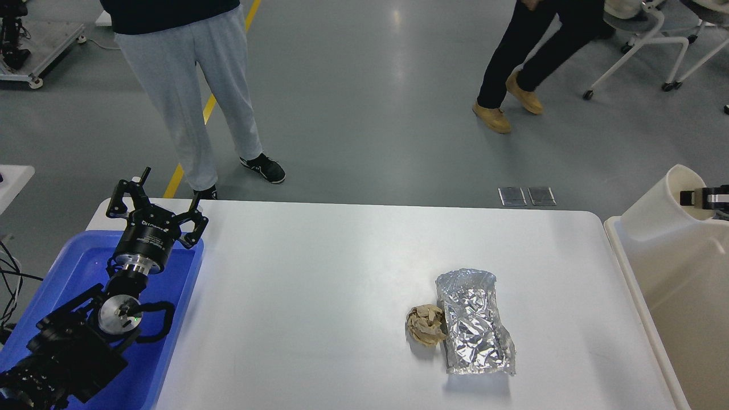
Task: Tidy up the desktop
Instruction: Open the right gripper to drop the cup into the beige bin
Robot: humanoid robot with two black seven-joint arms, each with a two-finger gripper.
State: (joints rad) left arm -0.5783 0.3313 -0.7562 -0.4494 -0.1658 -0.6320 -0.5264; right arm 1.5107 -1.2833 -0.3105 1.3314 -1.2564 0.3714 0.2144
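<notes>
The white desktop (319, 296) holds a crumpled silver foil bag (474, 330) and a small beige paper wad (426, 324) touching its left side, both at the right middle. My right gripper (696, 197) is shut on the rim of a white paper cup (658, 202) and holds it tilted in the air over the beige bin (666, 285) at the far right. My left gripper (152, 196) is open and empty, pointing up above the far end of the blue tray (182, 296) at the left.
A person in grey trousers (188, 91) stands just behind the table's far left corner. Another person in dark trousers (535, 62) walks across the floor behind. Wheeled chairs (655, 40) stand at the back right.
</notes>
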